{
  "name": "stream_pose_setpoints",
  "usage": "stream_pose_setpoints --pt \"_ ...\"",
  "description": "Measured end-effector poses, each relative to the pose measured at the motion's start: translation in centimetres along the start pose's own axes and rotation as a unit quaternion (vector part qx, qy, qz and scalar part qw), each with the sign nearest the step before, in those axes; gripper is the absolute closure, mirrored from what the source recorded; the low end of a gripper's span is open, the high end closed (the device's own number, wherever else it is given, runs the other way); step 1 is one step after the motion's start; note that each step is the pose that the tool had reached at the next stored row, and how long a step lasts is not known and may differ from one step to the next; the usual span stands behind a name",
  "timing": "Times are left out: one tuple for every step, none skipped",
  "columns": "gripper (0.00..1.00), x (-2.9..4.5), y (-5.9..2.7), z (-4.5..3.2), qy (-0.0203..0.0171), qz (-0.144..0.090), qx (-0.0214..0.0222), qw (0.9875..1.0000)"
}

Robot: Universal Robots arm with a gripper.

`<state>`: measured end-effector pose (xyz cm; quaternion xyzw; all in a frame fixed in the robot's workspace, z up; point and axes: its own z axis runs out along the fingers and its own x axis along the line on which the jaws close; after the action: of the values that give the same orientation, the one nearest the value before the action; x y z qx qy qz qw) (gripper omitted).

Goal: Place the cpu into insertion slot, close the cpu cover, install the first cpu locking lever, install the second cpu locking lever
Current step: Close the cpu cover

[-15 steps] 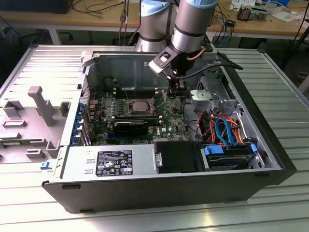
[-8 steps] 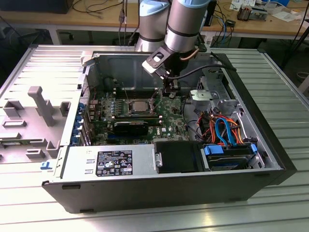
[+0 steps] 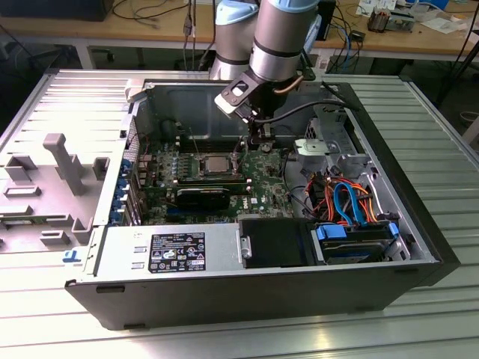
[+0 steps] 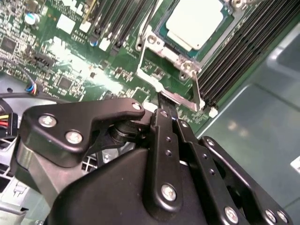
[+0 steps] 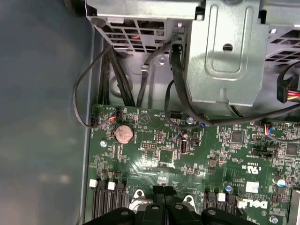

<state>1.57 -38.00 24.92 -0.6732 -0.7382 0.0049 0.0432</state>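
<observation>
Chip (image 4: 194, 21) is already seated on the green board (image 4: 70, 61), cover (image 4: 169, 52) seemingly still open beside it. My pincer (image 4: 165, 110), closed and empty, sits at the raised cover's free edge; latching looks unfinished.

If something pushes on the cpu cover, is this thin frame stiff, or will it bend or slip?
The cpu cover looks like thin sheet metal, so it probably flexes slightly if pushed at one edge. Its shiny surface may let the gripper slide. It appears to stand raised on its hinge, so swinging down over the cpu seems likely.
</observation>
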Motion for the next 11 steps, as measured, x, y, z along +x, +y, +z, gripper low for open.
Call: stream_pose_setpoints --pt "0.89 0.0 -0.13 0.01 0.0 0.0 -0.0001 1.0" --pt "0.89 0.01 -0.28 0.02 0.0 0.0 -0.0001 1.0" --pt "0.89 0.01 -0.38 0.02 0.0 0.0 0.0 1.0" --pt "0.89 0.04 -0.65 0.05 0.0 0.0 -0.0001 1.0" --pt "0.89 0.07 -1.0 0.07 0.0 0.0 -0.0001 1.0" --pt "0.89 0.09 -1.17 0.08 0.0 0.0 -0.0001 1.0" --pt "0.89 0.1 -1.31 0.1 0.0 0.0 -0.0001 1.0" --pt "0.89 0.13 -1.52 0.13 -0.0001 -0.001 0.0 1.0" --pt "0.89 0.15 -1.76 0.2 -0.0002 -0.004 0.0001 1.0" --pt "0.89 0.16 -2.01 0.28 -0.0005 -0.008 0.0003 1.0" --pt "0.89 0.18 -2.26 0.41 -0.0005 -0.009 0.0004 1.0"
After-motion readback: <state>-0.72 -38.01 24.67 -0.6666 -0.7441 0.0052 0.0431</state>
